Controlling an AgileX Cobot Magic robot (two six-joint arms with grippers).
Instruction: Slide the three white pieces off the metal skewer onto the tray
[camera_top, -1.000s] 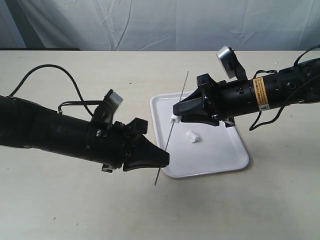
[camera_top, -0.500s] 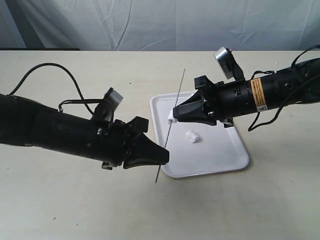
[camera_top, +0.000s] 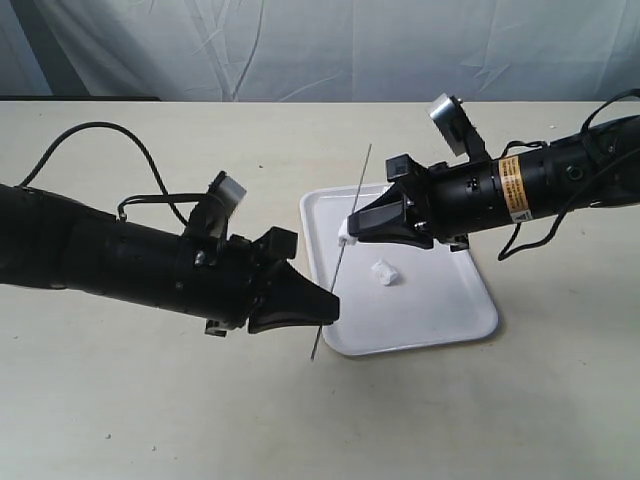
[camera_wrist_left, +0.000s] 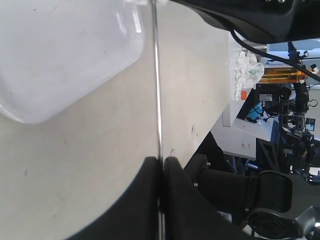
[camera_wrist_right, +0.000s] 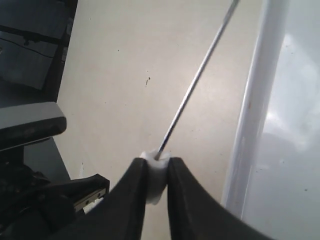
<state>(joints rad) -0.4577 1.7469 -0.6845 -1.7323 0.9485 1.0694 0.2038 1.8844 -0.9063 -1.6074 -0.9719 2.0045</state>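
The thin metal skewer (camera_top: 344, 256) slants across the left edge of the white tray (camera_top: 455, 315). My left gripper (camera_top: 328, 312) is shut on its lower end; the left wrist view shows the rod (camera_wrist_left: 157, 95) running out from between the closed fingers. My right gripper (camera_top: 351, 226) is shut on a white piece (camera_top: 346, 238) threaded on the skewer, seen pinched between the fingers in the right wrist view as a white piece (camera_wrist_right: 156, 175) with the rod (camera_wrist_right: 195, 84) rising from it. One loose white piece (camera_top: 384, 271) lies on the tray. A third piece is not visible.
The tan table (camera_top: 150, 420) spreads around the tray. A white cloth backdrop (camera_top: 320, 50) hangs behind. The tray's rim (camera_wrist_right: 250, 125) runs just beside the right gripper.
The right gripper, holding its white piece, closed further. The left gripper stayed almost still with the rod.
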